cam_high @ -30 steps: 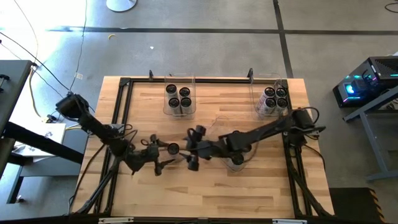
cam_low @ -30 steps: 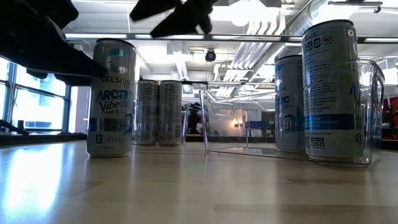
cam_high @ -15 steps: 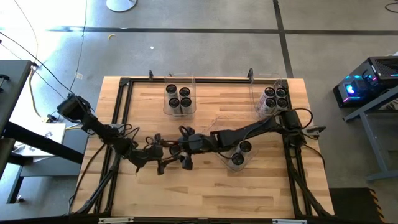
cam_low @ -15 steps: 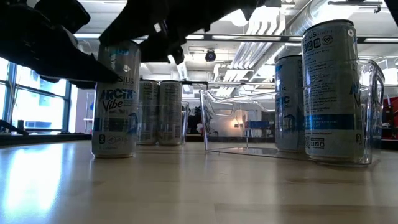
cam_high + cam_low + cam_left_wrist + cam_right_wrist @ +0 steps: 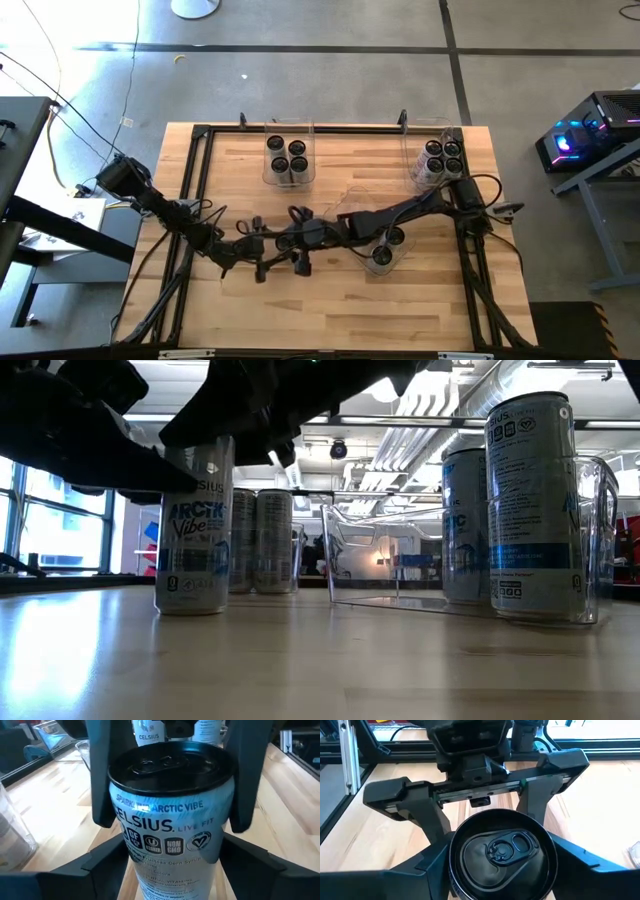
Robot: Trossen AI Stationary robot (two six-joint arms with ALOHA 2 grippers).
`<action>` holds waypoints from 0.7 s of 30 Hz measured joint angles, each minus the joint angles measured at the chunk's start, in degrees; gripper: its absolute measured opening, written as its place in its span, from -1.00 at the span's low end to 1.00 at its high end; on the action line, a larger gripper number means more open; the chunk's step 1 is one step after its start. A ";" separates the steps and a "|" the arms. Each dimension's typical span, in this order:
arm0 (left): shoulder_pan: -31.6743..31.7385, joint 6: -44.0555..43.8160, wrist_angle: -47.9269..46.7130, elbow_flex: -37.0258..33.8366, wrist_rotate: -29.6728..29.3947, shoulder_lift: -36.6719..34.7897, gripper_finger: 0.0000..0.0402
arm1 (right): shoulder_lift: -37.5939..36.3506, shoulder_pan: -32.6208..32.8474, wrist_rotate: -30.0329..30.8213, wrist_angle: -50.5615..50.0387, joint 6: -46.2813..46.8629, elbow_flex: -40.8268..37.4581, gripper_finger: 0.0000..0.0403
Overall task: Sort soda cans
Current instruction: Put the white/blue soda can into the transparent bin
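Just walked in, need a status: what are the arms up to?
Both arms meet at one Celsius Arctic Vibe can standing upright on the table, left of centre. The left gripper has a finger on each side of it, and the right gripper brackets the same can from the opposite side, looking like a handover. Other cans sit in three clear bins: four in the back left bin, some in the back right bin, two in the near right bin.

Overhead looks straight down, low view skims the table (image 5: 300,660), wrist cameras (close) share one can (image 5: 170,820).
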 joint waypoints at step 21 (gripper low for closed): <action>-2.21 -5.33 -8.88 -0.07 -2.38 -3.69 0.59 | -25.25 10.99 28.93 -35.19 13.53 -0.97 0.18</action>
